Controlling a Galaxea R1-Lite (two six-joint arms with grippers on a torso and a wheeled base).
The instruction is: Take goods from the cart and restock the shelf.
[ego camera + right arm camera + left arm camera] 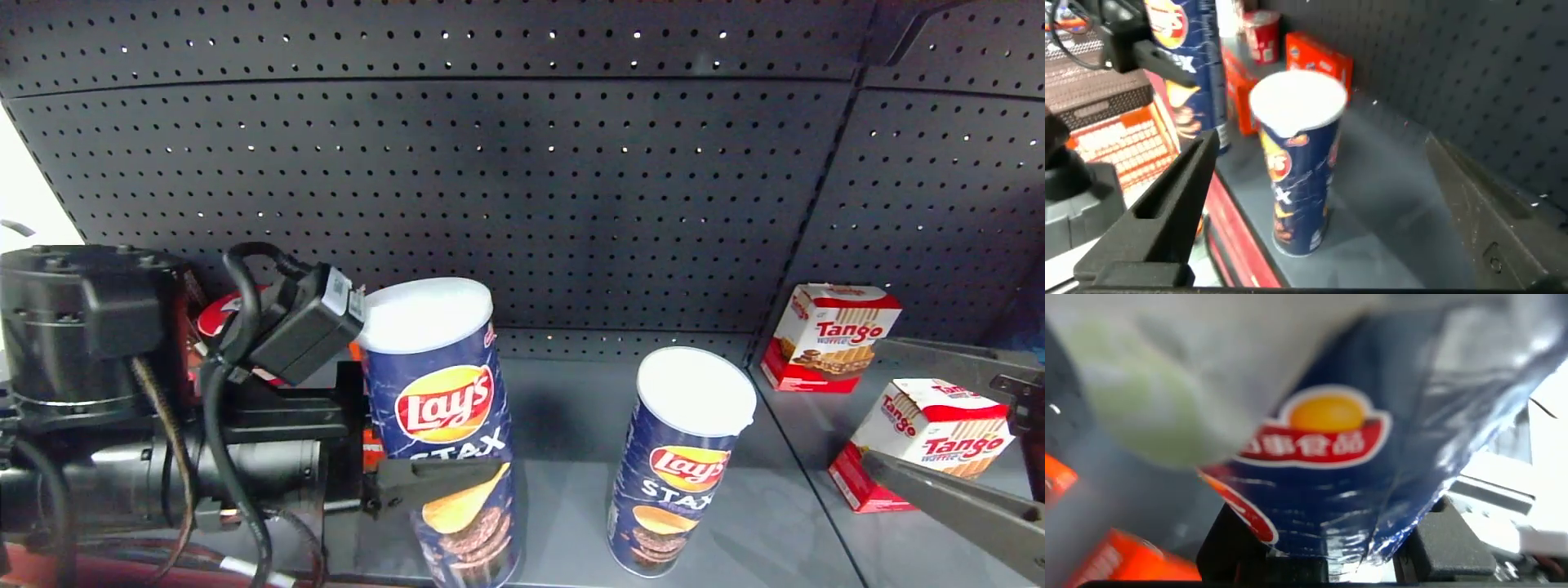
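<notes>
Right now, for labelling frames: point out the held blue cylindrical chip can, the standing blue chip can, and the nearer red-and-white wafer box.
Held blue chip can (445, 404): head view, front logo.
Standing blue chip can (695, 390): head view, white lid.
Nearer red-and-white wafer box (939, 433): head view, front face.

The dark grey shelf (571, 433) runs across the lower half of the head view, backed by a perforated back panel (490, 188). The right chip can (682, 465) stands upright on it at lower centre, its white lid on top. The left chip can (445, 408) is upright to its left, well apart (whether its base touches the deck I cannot tell). At the right of the frame the rear wafer box (833, 335) and the front wafer box (931, 441) sit on the deck, near each other.
</notes>
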